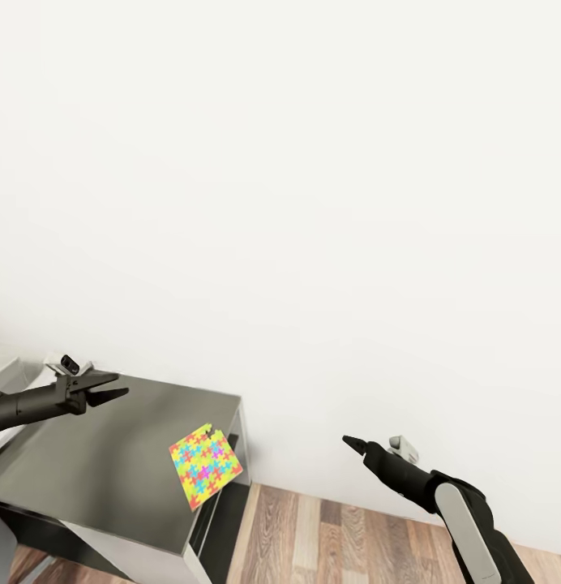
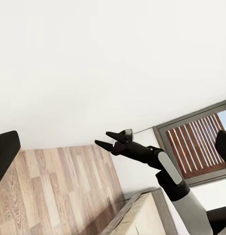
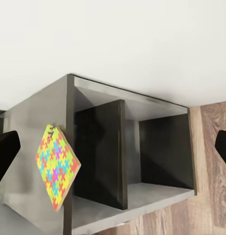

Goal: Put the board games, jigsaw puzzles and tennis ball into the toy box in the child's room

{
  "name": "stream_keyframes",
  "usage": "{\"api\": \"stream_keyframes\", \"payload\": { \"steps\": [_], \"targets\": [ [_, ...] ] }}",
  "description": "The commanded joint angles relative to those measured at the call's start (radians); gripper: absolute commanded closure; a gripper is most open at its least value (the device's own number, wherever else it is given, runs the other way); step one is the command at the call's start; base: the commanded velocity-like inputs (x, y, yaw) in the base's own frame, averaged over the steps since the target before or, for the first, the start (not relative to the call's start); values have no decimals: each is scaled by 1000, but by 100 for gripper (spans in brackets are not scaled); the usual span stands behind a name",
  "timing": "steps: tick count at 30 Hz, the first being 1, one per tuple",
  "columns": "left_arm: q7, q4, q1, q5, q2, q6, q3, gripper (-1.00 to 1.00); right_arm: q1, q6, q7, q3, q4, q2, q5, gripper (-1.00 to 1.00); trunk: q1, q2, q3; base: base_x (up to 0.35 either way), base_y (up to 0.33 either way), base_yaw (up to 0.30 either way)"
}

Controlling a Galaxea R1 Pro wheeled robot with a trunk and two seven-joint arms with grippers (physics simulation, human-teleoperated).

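1. Desk (image 1: 94,462): grey top, seen from above in the head view at lower left. Its end, in the right wrist view, shows two open dark compartments split by an upright divider.
2. Jigsaw puzzle (image 1: 205,465): one flat board of red, yellow, green, blue and pink interlocking pieces. It lies on the desk top near the corner closest to the wall end, turned diamond-wise, with one corner reaching past the desk edge. In the right wrist view (image 3: 55,166) it sits at the edge of the top, above the compartments.
3. Left end effector (image 1: 114,387): dark, two-fingered, held over the desk top, well apart from the puzzle. Its fingers are spread and released, grasping nothing.
4. Right end effector (image 1: 353,443): dark, raised over the floor beside the desk, pointing toward the puzzle but well apart from it. In the left wrist view (image 2: 107,138) its two fingers stand apart, released and empty.
5. Pale grey object (image 1: 5,381): at the far left edge of the head view, beyond the left arm, cut off by the frame; cannot tell what it is.
6. Floor (image 1: 337,539): wood planks, beside the desk.
7. Wall (image 1: 313,203): plain white, behind the desk.
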Motion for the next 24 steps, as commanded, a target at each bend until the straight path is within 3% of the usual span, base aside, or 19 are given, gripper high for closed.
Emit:
{"api": "stream_keyframes", "payload": {
  "steps": [1,24],
  "targets": [
    [-3,0,-1,1,0,11,-1,-100,-1,6,6,-2,0,0,4,-100,1,-2,0,157,0,1],
    [-3,0,-1,3,0,12,-1,-100,-1,7,6,-2,0,0,3,-100,1,-2,30,32,13,0]
  ]
}}
